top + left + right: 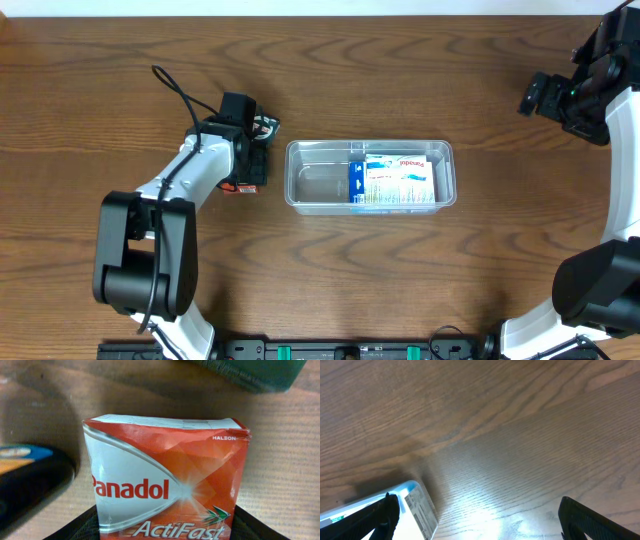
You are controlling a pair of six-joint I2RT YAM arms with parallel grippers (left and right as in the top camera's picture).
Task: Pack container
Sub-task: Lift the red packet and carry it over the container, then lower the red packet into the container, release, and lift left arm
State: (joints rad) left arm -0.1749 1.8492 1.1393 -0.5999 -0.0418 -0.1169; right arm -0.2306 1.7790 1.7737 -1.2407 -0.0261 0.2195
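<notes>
The clear plastic container (318, 183) sits mid-table and holds a blue and white box (395, 181) in its right half. My left gripper (247, 168) is left of the container, down at the table. In the left wrist view its fingers (167, 532) press both sides of a red and white Panadol ActiFast box (167, 477), also visible from overhead (241, 186). My right gripper (541, 95) is at the far right, raised, open and empty. In the right wrist view (480, 517) a container corner (417, 502) shows at lower left.
In the left wrist view a dark blue and orange object (27, 477) lies left of the red box and a green object (250, 372) lies beyond it. A small item (266, 126) lies by the left gripper. The table is brown wood.
</notes>
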